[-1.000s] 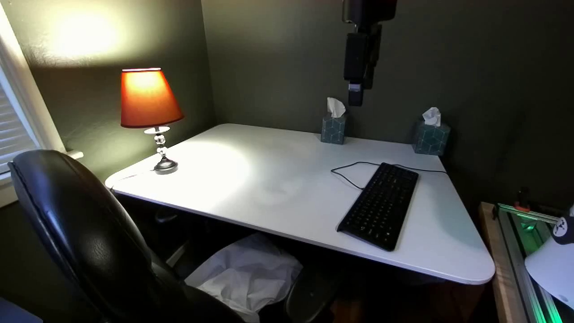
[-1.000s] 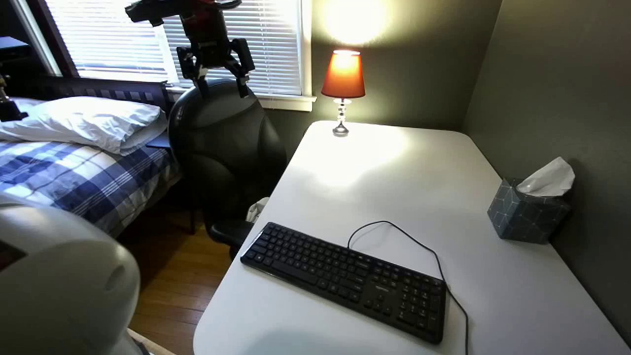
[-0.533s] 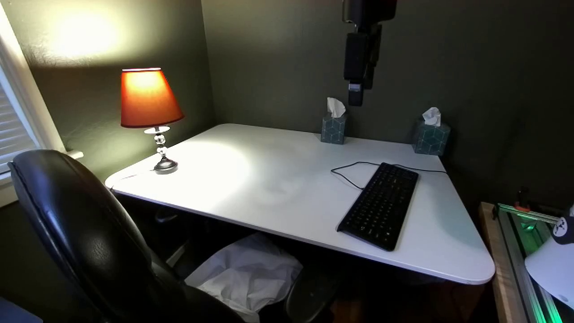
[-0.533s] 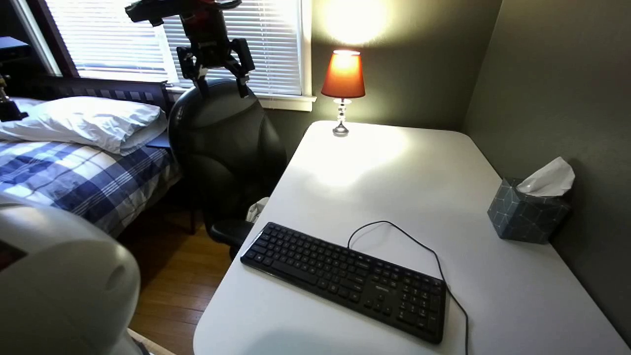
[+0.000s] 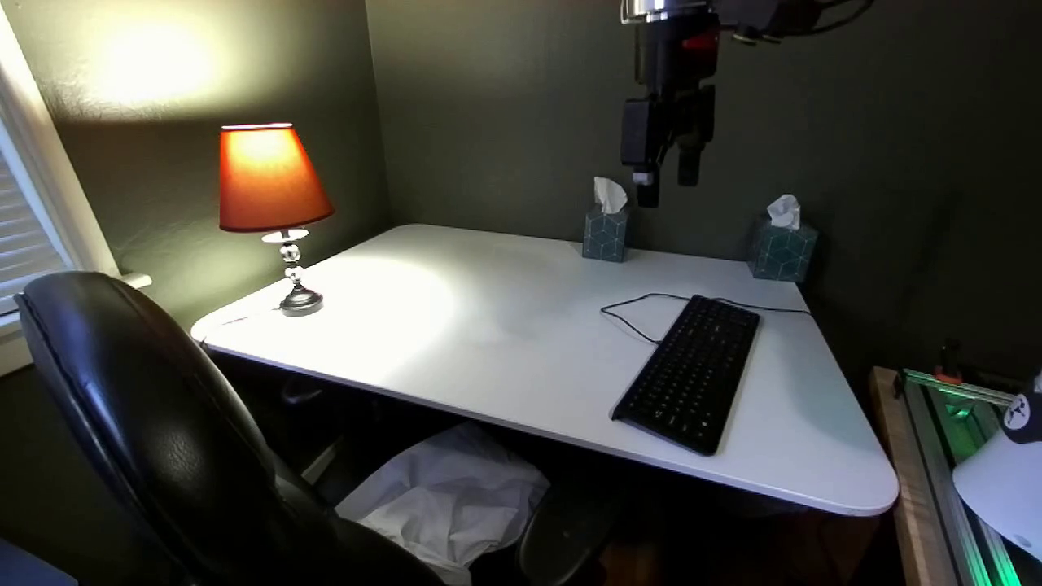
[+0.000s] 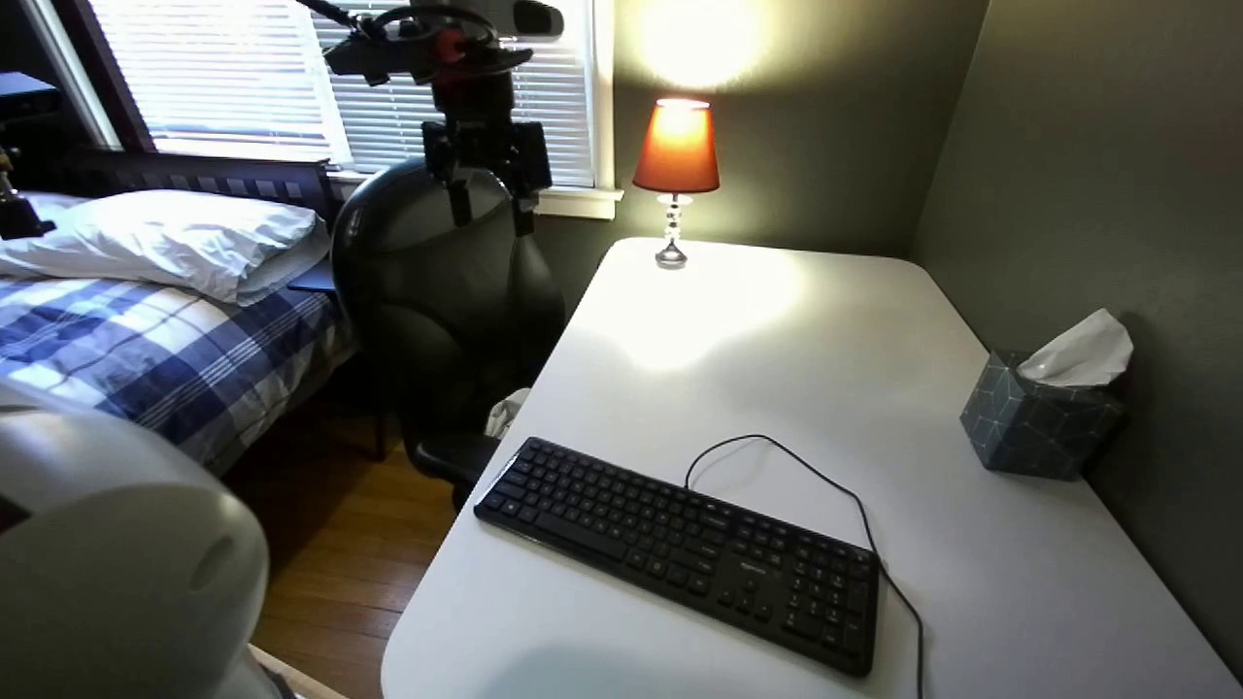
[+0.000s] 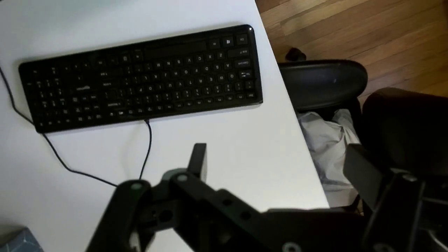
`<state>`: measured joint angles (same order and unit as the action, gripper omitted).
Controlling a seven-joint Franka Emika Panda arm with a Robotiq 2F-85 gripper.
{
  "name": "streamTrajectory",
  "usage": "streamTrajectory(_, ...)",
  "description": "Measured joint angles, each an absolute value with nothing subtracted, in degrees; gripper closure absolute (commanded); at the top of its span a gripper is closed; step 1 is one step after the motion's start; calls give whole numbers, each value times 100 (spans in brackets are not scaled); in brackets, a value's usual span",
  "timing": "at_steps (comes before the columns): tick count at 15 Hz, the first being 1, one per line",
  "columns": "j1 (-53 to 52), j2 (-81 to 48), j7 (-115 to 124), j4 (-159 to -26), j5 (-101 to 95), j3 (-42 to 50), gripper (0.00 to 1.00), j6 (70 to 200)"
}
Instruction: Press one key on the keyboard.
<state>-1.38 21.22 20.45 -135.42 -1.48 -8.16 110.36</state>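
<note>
The black keyboard [image 5: 692,374] lies flat on the white desk [image 5: 488,325]. In an exterior view it lies across the near end of the desk [image 6: 680,553], its cable [image 6: 825,481] looping behind it. In the wrist view the keyboard [image 7: 140,80] fills the upper left, its letters upside down. My gripper [image 5: 668,185] hangs high in the air, pointing down, well above the desk. It also shows in an exterior view [image 6: 493,218] in front of the chair back. In the wrist view the fingers [image 7: 276,148] are wide apart with nothing between them.
A lit lamp with an orange shade [image 5: 273,179] stands at the desk's far corner. Two tissue boxes [image 5: 604,234] [image 5: 783,251] stand along the wall edge. A black office chair [image 6: 442,291] is at the desk's long edge. A bed [image 6: 165,291] is beyond.
My arm has come down and the gripper has turned, so both fingers now show in both exterior views. In an exterior view it has also shifted right. The keyboard has not moved.
</note>
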Motion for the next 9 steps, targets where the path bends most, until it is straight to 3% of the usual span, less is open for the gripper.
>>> streamTrajectory(9, 648, 1638, 2693, -14482, 320, 87, 0, 12713)
